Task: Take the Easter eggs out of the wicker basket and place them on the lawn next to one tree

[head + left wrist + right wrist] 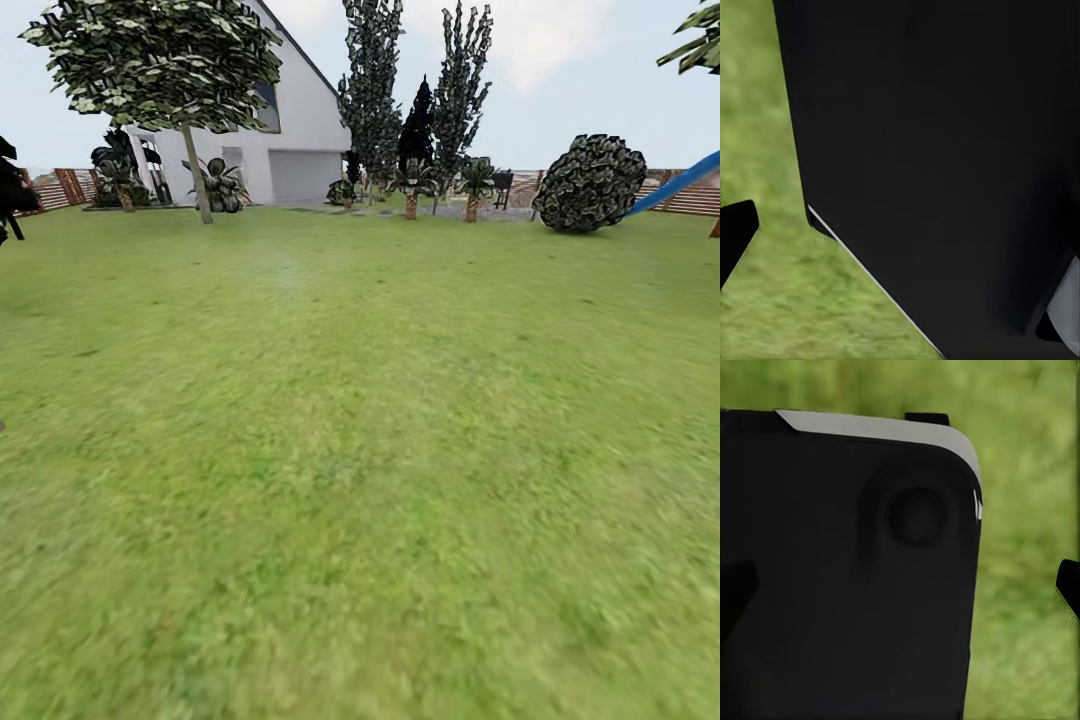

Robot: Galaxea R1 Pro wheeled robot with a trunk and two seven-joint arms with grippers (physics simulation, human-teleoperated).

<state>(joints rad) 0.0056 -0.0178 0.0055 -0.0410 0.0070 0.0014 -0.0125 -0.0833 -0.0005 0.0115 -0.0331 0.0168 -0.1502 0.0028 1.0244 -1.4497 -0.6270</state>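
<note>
Crossing open lawn (360,480) toward a far tree (195,170), with no eggs placed that I can see, and neither gripper's state can be told.

The lawn (360,450) looks like rough, mottled matt grass, the tree (197,175) has a smooth pale trunk under flat speckled leaf panels, the house (300,130) wall is plain matt white, and the robot body (945,150) is smooth matt black plastic.
</note>
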